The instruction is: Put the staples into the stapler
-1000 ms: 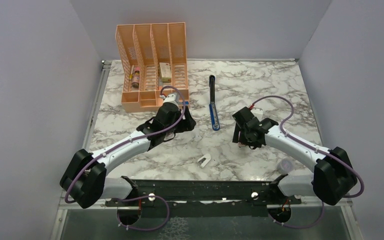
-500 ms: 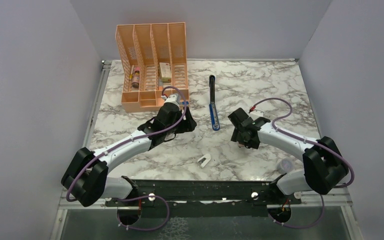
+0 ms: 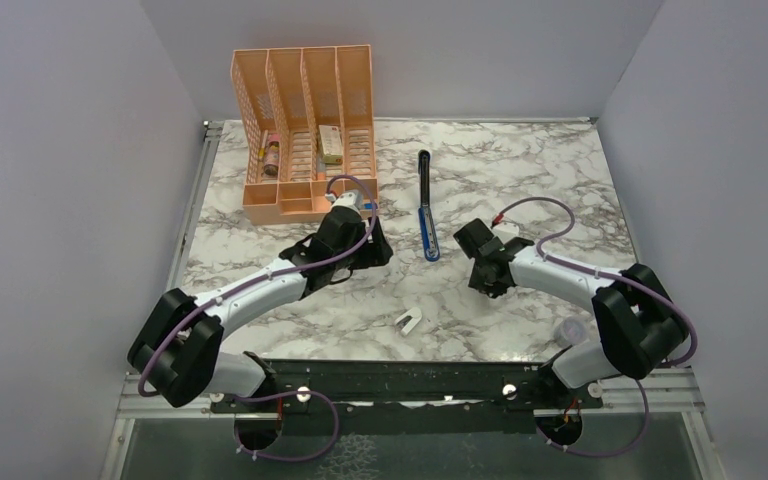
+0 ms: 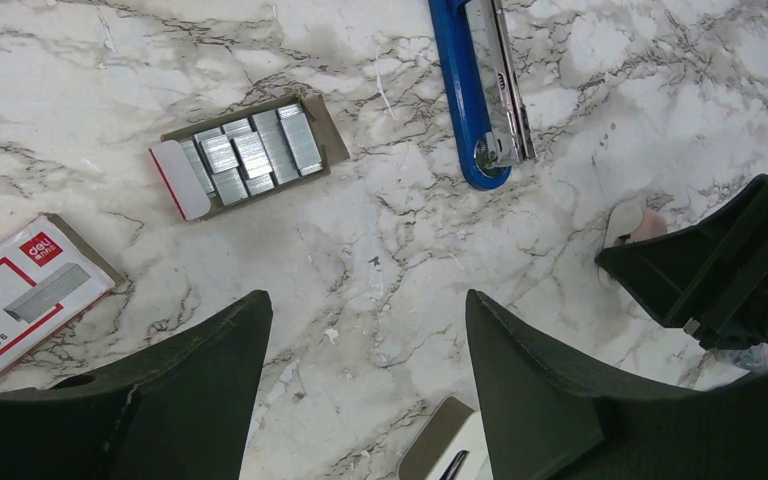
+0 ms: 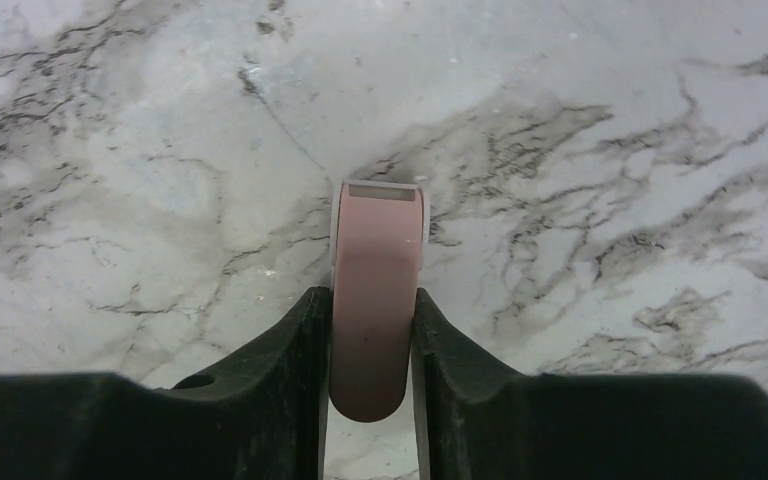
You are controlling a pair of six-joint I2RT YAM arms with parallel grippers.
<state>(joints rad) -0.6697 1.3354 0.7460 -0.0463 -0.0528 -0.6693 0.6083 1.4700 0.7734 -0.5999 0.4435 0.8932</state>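
Note:
The stapler (image 3: 425, 205) lies open on the marble, its blue body (image 4: 468, 90) and metal channel facing up. The staples (image 4: 245, 160) sit as silvery strips in a small brown tray, with their red and white box (image 4: 20, 290) to the left. My left gripper (image 4: 365, 300) hovers open above bare marble, below the tray, holding nothing. In the top view the left gripper (image 3: 352, 238) hides the tray. My right gripper (image 5: 370, 295) is shut on a pink oval object (image 5: 378, 240), right of the stapler's near end (image 3: 485, 265).
An orange desk organizer (image 3: 305, 130) stands at the back left with small items in it. A small white clip-like piece (image 3: 409, 321) lies near the front middle. A translucent cap (image 3: 571, 330) sits by the right arm's base.
My right gripper has moved down and its jaws have closed onto the pink object. The left arm has barely shifted.

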